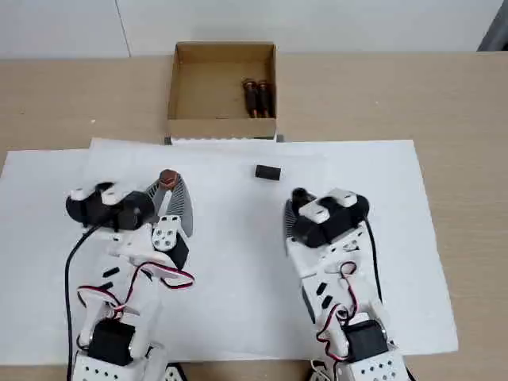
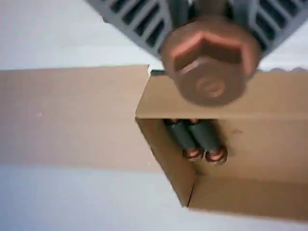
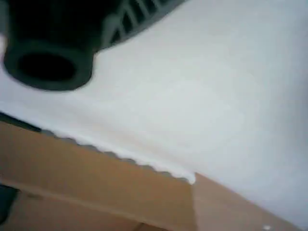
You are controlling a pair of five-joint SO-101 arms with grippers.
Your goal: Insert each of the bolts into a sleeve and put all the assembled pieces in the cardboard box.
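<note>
- Left hand (image 1: 169, 189): clamped on a copper bolt (image 2: 209, 60), whose hex head stands clear of the fingertips. It sits over the white sheet (image 1: 238, 262), left of the centre of the worktop (image 1: 452, 95).
- Right hand (image 1: 299, 206): appears closed on a black sleeve (image 3: 48, 65), with the bore open toward its wrist camera (the contact is partly hidden, so this grip is judged, not confirmed). It sits right of centre, well apart from the left hand.
- Spare sleeve (image 1: 267, 171): lying loose on the sheet, between the two hands and the cardboard box (image 1: 171, 87).
- Box: at the middle of the worktop's far edge, with two assembled pieces (image 1: 258, 97) side by side near its right wall.
- Stage, as judged: a third bolt and sleeve are in hand but not yet mated.
- Risk 1, misalignment: bolt and bore do not face each other now. If they meet off-axis, the bolt tip would likely strike the sleeve rim and jam, or push the sleeve out of its grip.
- Risk 2, slip: an end load during insertion could pivot the bolt between the fingers. If dropped, it would probably roll on the sheet.
- Risk 3, collision: the spare sleeve lies on the way to the box, so a low pass could knock it away.
- Risk 4, delivery: a low carry could catch the box's near wall and shove the box toward the far edge.
</note>
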